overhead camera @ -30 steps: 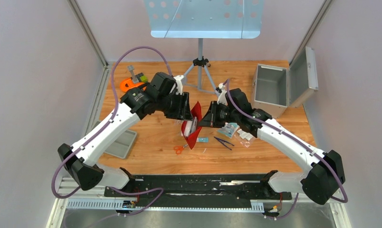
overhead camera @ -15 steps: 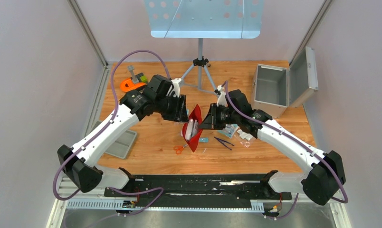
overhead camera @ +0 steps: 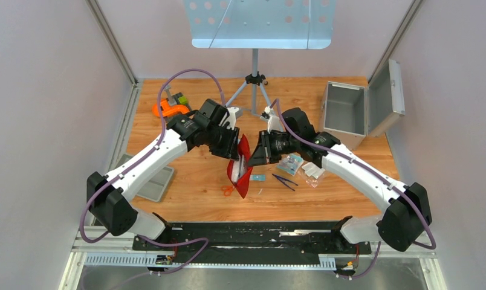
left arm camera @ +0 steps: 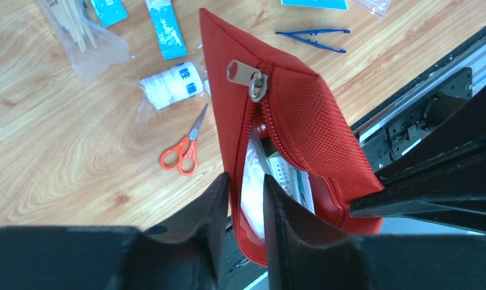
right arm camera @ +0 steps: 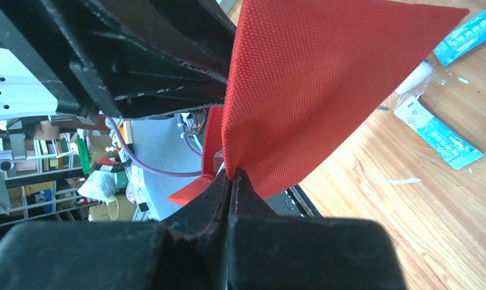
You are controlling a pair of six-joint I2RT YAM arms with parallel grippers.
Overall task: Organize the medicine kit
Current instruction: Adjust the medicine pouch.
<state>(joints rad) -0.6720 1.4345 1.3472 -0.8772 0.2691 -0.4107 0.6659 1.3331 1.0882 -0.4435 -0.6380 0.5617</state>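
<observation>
The only print large enough to make out is a few blue Chinese-style characters on the white wrapped roll (left arm camera: 171, 86), which lies on the counter (left arm camera: 77, 151) just beside the red pouch (left arm camera: 307, 127); they are too blurred to read with certainty. A blue packet (left arm camera: 165, 27) farther from the pouch carries pale lettering. A white box (left arm camera: 287, 181) inside the pouch's open mouth shows fine lines of print, all too small to read.

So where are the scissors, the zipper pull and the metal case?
Scissors (left arm camera: 188, 148): left wrist view, orange handles.
Zipper pull (left arm camera: 238, 70): left wrist view, metal tab.
Metal case (overhead camera: 389, 95): top external view, open lid.
</observation>
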